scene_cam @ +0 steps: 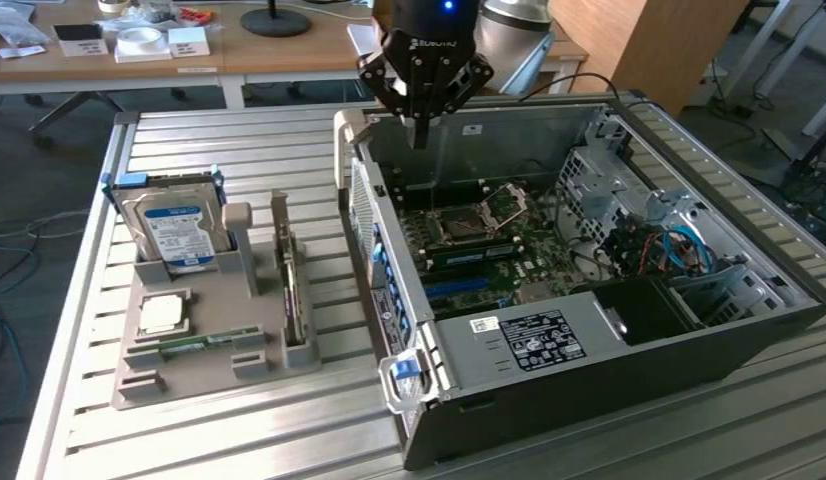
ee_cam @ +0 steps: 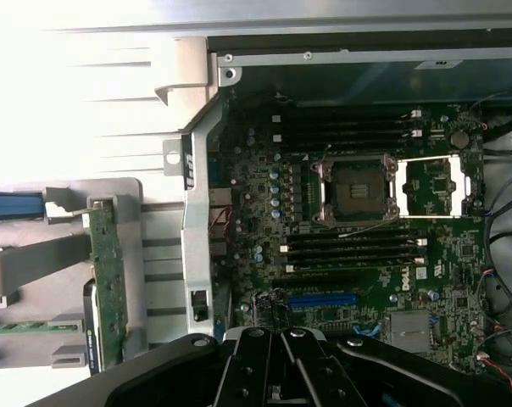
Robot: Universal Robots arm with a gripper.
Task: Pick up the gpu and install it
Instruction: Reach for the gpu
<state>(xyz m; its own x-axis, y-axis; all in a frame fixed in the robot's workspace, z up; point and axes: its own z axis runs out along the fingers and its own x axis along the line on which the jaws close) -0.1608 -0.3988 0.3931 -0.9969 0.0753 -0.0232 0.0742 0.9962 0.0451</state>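
The gpu [scene_cam: 292, 295] stands on edge in a slot of the grey holder tray [scene_cam: 213, 385], at the exterior view's left of the open computer case [scene_cam: 680, 330]. In the wrist view the gpu [ee_cam: 109, 280] shows as a thin green board seen edge-on. My gripper [scene_cam: 420, 138] hangs over the far end of the case, its black fingers shut together with nothing between them. It is well apart from the gpu. In the wrist view my gripper [ee_cam: 281, 348] points down at the motherboard [ee_cam: 264, 191], close to the blue expansion slot [ee_cam: 322, 299].
The tray also holds a silver hard drive [scene_cam: 180, 230] with a blue-white label, a CPU chip [scene_cam: 164, 313] and a RAM stick [scene_cam: 200, 343]. The open CPU socket [ee_cam: 358, 191], the power supply [scene_cam: 547, 335] and cables [scene_cam: 667, 245] sit inside the case. A wooden desk [scene_cam: 253, 50] stands behind.
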